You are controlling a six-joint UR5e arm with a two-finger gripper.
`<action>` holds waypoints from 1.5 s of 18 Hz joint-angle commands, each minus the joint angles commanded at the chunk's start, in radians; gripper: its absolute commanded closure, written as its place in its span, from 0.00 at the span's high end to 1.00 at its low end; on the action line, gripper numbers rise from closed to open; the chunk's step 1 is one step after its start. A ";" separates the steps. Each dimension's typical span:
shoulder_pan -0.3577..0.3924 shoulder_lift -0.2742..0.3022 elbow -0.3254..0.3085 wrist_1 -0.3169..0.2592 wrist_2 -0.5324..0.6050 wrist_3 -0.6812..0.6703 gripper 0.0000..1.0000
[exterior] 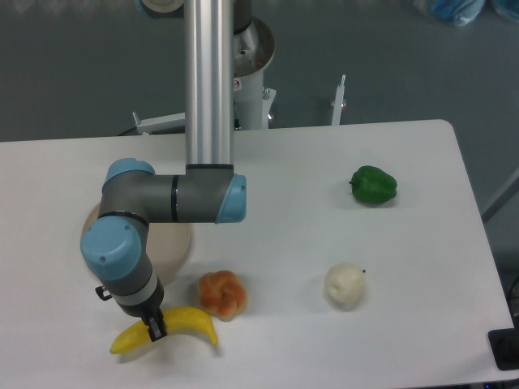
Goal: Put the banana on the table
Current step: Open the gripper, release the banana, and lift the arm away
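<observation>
The bright-yellow banana point(185, 322) is at the near left of the white table point(308, 243), my gripper at its middle. My gripper point(154, 327) is opening to release the banana, pointing straight down from the grey and blue wrist. Whether the banana touches the tabletop I cannot tell; its shadow lies close beneath it. The arm's wrist covers part of the plate behind it.
A lumpy golden-brown bread roll sits just right of the banana. A round beige plate point(173, 241) lies behind the wrist at the left. A white bulb point(345, 285) rests right of centre and a green pepper point(373, 185) at the far right.
</observation>
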State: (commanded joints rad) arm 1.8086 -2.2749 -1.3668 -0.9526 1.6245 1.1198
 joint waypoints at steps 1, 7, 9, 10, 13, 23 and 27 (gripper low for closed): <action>0.000 0.002 0.002 0.000 0.002 0.000 0.94; 0.000 0.049 -0.005 -0.011 0.008 -0.032 1.00; 0.002 0.074 -0.006 -0.017 0.006 -0.034 1.00; 0.006 0.086 -0.008 -0.020 0.006 -0.035 1.00; 0.067 0.132 -0.011 -0.101 0.006 -0.035 1.00; 0.429 0.245 -0.009 -0.290 -0.005 0.119 1.00; 0.534 0.262 -0.012 -0.363 0.002 0.208 1.00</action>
State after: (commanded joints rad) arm 2.3421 -2.0126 -1.3790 -1.3160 1.6260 1.3282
